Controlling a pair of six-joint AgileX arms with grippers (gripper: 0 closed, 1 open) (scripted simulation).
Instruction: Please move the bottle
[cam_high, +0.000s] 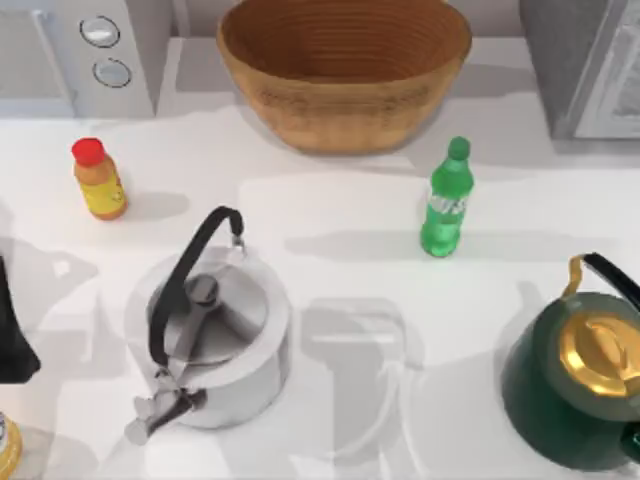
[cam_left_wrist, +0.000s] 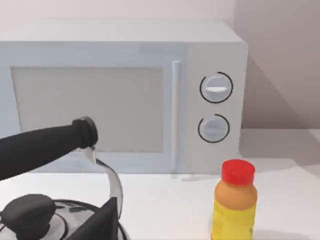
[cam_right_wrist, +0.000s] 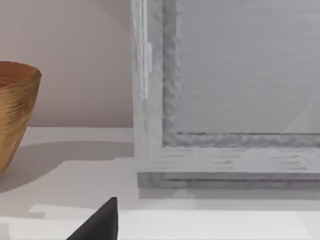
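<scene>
Right of centre on the white tabletop (cam_high: 330, 240), the slim green plastic bottle (cam_high: 445, 205) is standing upright. Probably light and slippery, best gripped mid-body; tool state can't be told.

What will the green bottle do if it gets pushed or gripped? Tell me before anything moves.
The green bottle stands upright, tall and slim on a small base, so a push near its cap would probably tip it. Its round body would then likely roll across the table. It looks like thin translucent plastic, so it may flex under a hard squeeze and feel smooth, perhaps slippery.
</scene>
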